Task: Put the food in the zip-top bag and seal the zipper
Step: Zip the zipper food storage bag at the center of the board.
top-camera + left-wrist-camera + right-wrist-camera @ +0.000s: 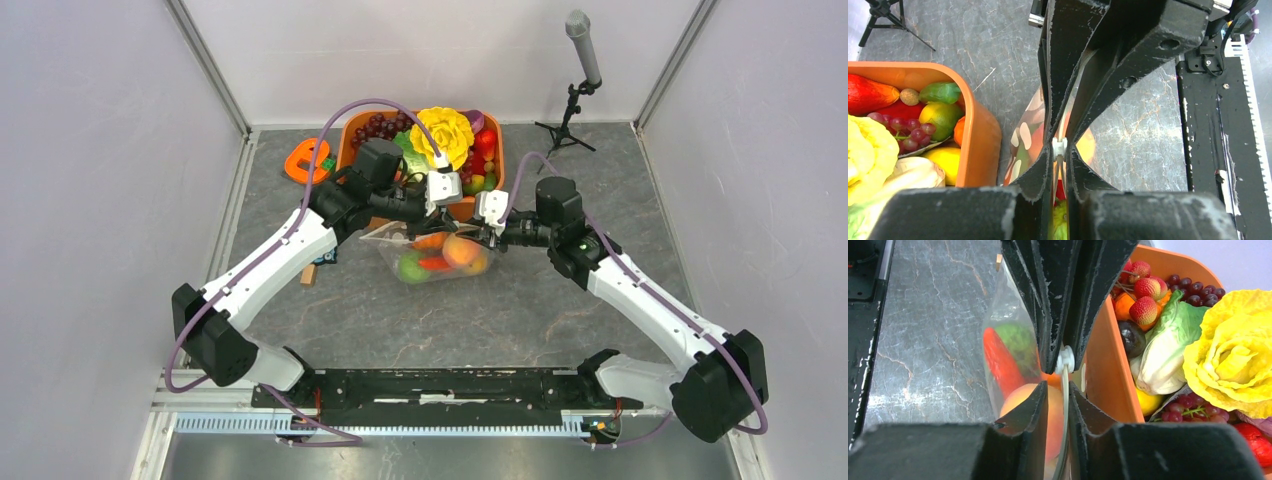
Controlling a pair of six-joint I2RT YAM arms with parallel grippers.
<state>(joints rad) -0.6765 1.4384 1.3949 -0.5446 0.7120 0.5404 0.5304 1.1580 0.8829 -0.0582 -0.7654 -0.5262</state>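
The zip-top bag (pixel 432 262) is held up by its top edge over the grey table just in front of the tub, with food (pixel 460 252) inside: a peach (pixel 1015 397), a red piece and a green piece. Both grippers meet tip to tip on the bag's top edge. My left gripper (pixel 1060 160) is shut on the zipper (pixel 1059 146), its small white piece showing at the fingertips. My right gripper (pixel 1060 390) has its jaws drawn in close on the same whitish strip (pixel 1064 405). From above, the left gripper (pixel 452 226) and right gripper (pixel 480 236) hide most of the zipper.
An orange tub (pixel 348 140) heaped with toy fruit, grapes and a yellow cabbage stands right behind the bag, its wall (pixel 1103 375) nearly touching it. An orange toy (pixel 303 160) lies left of the tub. A microphone stand (pixel 575 110) is at the back right. Walls close both sides.
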